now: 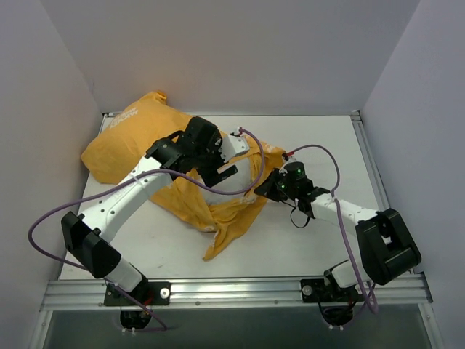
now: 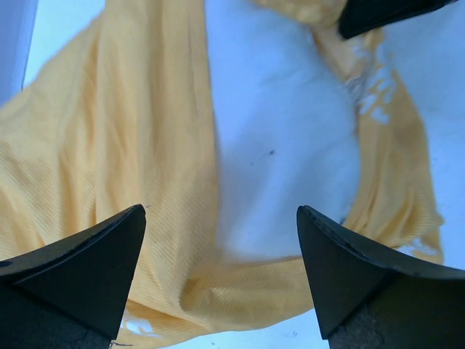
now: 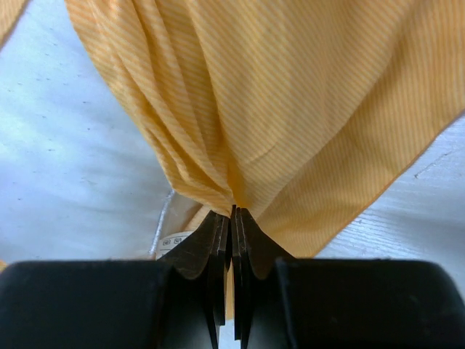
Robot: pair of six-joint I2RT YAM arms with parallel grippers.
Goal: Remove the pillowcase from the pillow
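Note:
The orange-yellow pillowcase (image 1: 123, 145) lies bunched at the back left, with its open end spread forward (image 1: 218, 214). The white pillow (image 1: 240, 180) shows bare in the opening. My left gripper (image 1: 225, 167) hovers open over the pillow. In the left wrist view the gripper (image 2: 221, 222) has wide jaws over the orange fabric (image 2: 123, 145) and the white pillow (image 2: 283, 131), holding nothing. My right gripper (image 1: 266, 187) is at the pillow's right side. In the right wrist view the gripper (image 3: 232, 212) is shut on a gathered fold of pillowcase (image 3: 276, 94). The pillow (image 3: 65, 145) and its small tag (image 3: 174, 240) lie to the left.
The white table (image 1: 327, 145) has metal rails at its right (image 1: 367, 156) and front edges. Grey walls close in on the left, back and right. Purple cables loop off both arms. The right gripper's black tip (image 2: 381, 13) shows at the top of the left wrist view.

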